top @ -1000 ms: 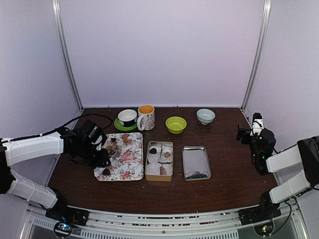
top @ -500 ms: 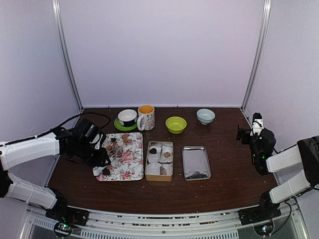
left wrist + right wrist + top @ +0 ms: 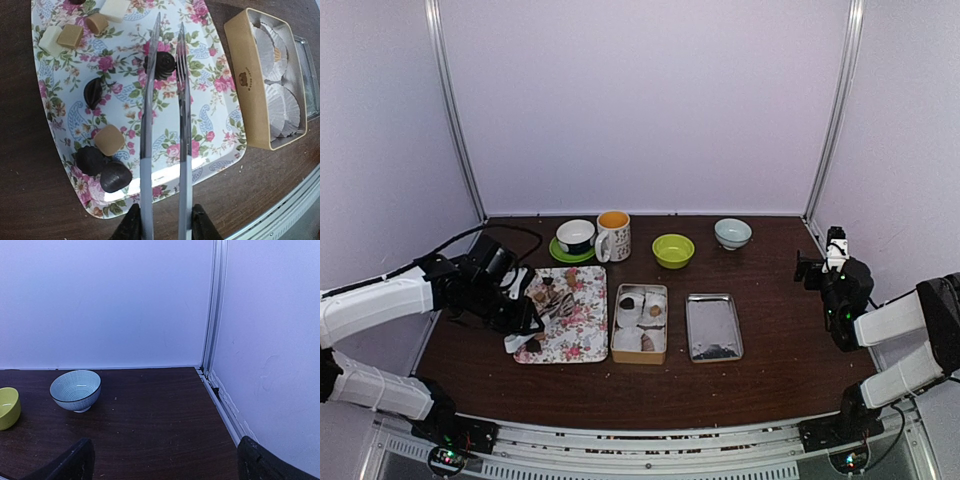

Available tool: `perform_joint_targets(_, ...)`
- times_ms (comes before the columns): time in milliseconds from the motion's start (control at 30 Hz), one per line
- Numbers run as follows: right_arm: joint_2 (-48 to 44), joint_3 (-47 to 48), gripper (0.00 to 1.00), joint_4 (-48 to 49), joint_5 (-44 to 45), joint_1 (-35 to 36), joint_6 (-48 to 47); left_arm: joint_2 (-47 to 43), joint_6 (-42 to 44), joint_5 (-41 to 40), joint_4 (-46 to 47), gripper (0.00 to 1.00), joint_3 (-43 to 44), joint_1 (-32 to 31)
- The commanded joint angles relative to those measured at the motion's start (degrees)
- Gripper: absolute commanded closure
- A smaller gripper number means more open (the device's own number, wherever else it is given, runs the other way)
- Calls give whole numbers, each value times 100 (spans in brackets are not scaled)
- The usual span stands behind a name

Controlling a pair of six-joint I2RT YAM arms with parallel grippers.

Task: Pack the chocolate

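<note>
Looking from the top camera, floral tray: flat on the dark surface.
Top, left gripper: at the floral tray's left edge, fingers clamped on slim silver tongs that reach in over the tray.
Top, chocolate: small lumps along the floral tray's left side; a few more sit in the tan tin just right of the tray.
Top, steel tray: right of the floral tray, beyond the tin.
Top, right gripper: far right of the floral tray, well apart from it.
Left wrist, fingers: closed on the two arms of the tongs, which run side by side above the floral tray.
Left wrist, chocolate: a round dark piece is between the tong arms, near their tips; whether they touch it cannot be told. Other dark and tan lumps lie toward the tray's near corner, pale and tan blocks at its far end.
Left wrist, tin: just beside the tray's right edge, white paper cups inside.
Right wrist, fingers: spread wide, nothing between them.
Right wrist, bowls: a blue-patterned bowl and a green bowl stand on the surface.
</note>
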Motion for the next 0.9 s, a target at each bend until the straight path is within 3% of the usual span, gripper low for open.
perform_joint_targets(0, 32, 15, 0, 78, 112, -30, 54, -252, 180, 372, 306, 72, 247, 16)
perform_joint_targets(867, 29, 12, 0, 78, 112, -35, 55, -643, 345, 1468, 883, 73, 532, -152)
